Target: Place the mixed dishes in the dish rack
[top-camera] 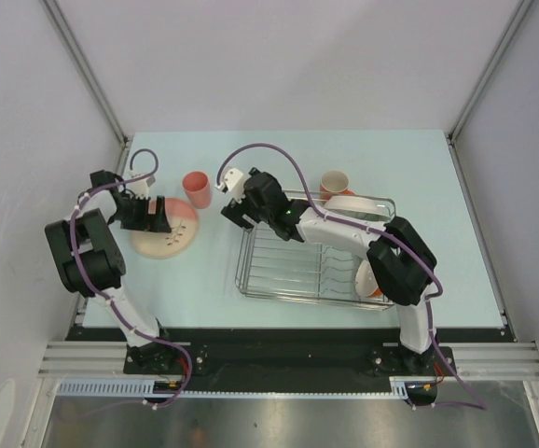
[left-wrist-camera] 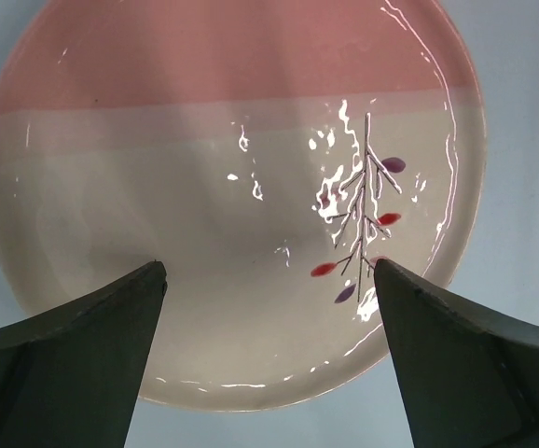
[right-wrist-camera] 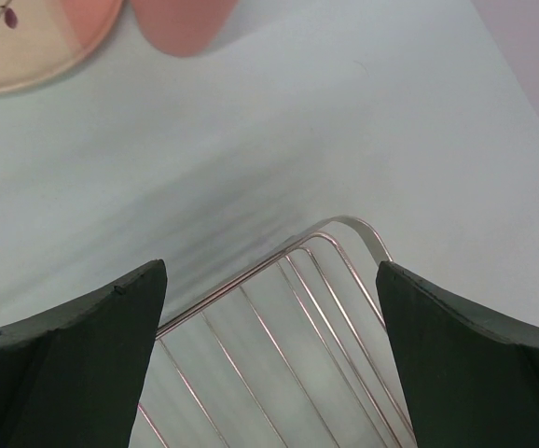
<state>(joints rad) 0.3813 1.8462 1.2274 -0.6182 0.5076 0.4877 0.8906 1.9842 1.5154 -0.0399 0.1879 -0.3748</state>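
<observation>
The large pink-and-cream leaf-patterned plate lies flat on the table at the left and fills the left wrist view. My left gripper hovers over it, open and empty. The pink tumbler stands upright just behind the plate and shows in the right wrist view. My right gripper is open and empty above the far left corner of the silver wire dish rack, whose corner shows between its fingers. An orange white-lined bowl sits in the rack's right end. The sage-green bowl is out of view.
An orange mug stands behind the rack's far edge, with a white plate next to it at the rack's far right. The right arm stretches across the rack. Metal frame posts stand at the table's far corners.
</observation>
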